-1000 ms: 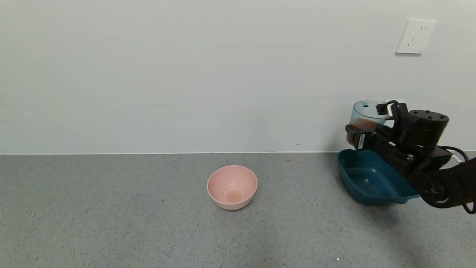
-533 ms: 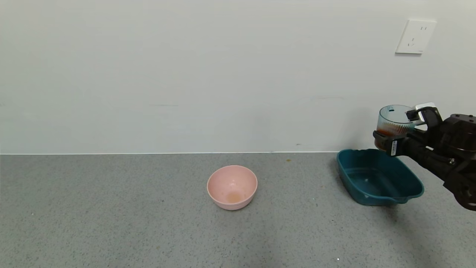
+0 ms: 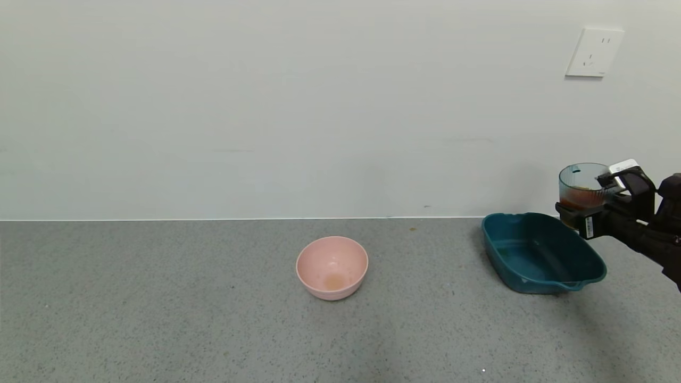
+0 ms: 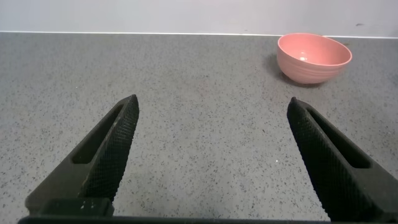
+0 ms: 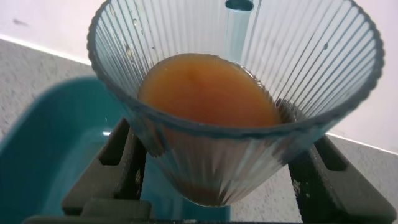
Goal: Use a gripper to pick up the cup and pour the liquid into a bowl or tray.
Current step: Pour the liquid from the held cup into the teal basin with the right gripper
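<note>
Beside the teal basin point(image 3: 542, 254), right gripper point(image 3: 598, 205) fingers pinch the ribbed cup point(image 3: 580, 186).

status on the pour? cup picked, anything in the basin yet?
Pick-up looks done: the right gripper holds the cup upright in the air, by the far right end of the teal basin. In hand: the orange-brown liquid sits in the cup. Left: tipping it out; no orange liquid shows in the basin. The left gripper idles open over the counter.
</note>
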`<state>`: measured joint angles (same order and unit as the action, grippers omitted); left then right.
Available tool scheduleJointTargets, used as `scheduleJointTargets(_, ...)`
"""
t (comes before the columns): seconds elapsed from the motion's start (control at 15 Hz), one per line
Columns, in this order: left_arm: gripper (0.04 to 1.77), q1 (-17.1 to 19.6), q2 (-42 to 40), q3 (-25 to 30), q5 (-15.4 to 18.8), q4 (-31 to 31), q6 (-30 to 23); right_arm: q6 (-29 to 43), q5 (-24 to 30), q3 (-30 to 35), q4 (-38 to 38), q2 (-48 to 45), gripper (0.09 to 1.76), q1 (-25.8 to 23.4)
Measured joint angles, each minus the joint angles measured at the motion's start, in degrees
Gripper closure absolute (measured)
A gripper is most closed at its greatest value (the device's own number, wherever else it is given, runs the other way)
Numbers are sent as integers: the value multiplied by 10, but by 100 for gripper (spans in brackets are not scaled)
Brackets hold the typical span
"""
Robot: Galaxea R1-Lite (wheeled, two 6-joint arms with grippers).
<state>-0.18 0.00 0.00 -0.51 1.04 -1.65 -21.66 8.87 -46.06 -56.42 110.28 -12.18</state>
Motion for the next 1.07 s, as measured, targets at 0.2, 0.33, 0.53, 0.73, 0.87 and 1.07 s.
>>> scheduleJointTargets(0.2,9,0,0,0,0,0,0,-22,0,1,21,-3,52,-7)
scheduleJointTargets(0.33,9,0,0,0,0,0,0,-38,0,3,31,-5,52,-8)
scheduleJointTargets(0.53,9,0,0,0,0,0,0,-59,0,4,45,-8,52,-7)
scheduleJointTargets(0.73,9,0,0,0,0,0,0,-79,0,4,50,-7,52,-7)
scheduleJointTargets(0.87,9,0,0,0,0,0,0,-91,0,5,52,-7,52,-7)
scheduleJointTargets(1.07,9,0,0,0,0,0,0,-109,-1,6,54,-7,52,-8)
